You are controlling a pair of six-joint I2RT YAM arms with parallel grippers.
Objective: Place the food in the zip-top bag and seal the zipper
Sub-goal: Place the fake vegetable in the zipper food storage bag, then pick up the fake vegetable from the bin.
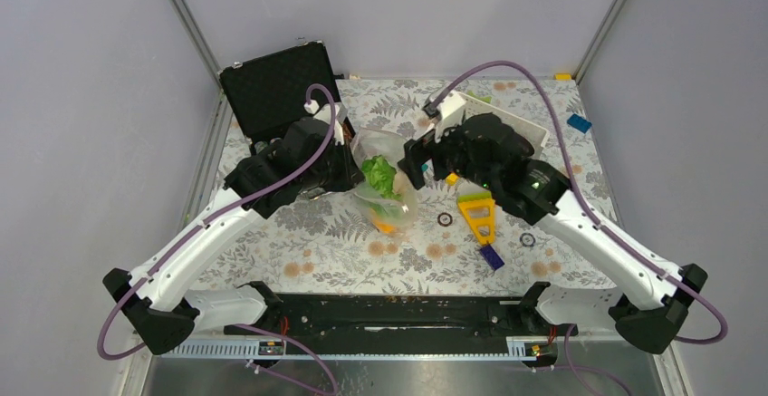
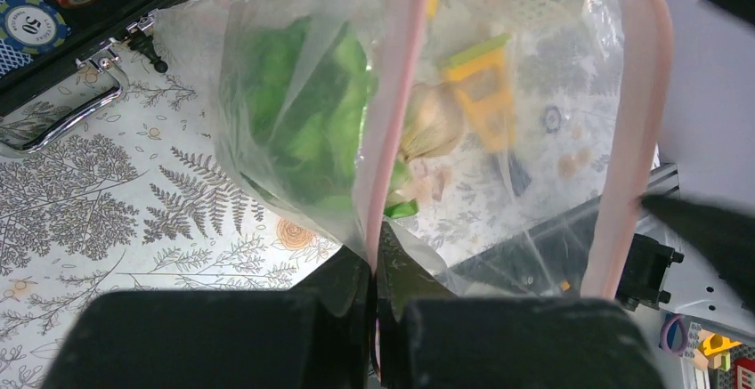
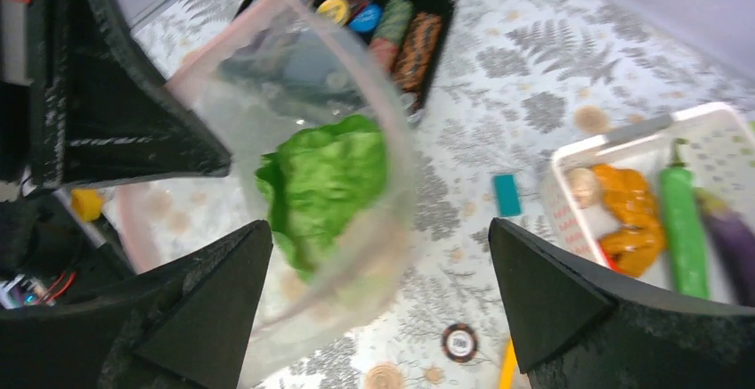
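Bright, even light from above; faint soft shadows on the table (image 1: 335, 260). The right wrist view smears the zip-top bag (image 3: 294, 77) with blur; up close, the left gripper (image 2: 376, 264) is dark and out of focus.

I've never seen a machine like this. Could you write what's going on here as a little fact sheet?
Left hand: shut, pinching the pink zipper of the zip-top bag
Right hand: open, at the bag's mouth, holding nothing
Bag mouth: open, not sealed
Inside the bag: lettuce leaf
In the white basket: orange lumpy piece, long green vegetable, purple vegetable
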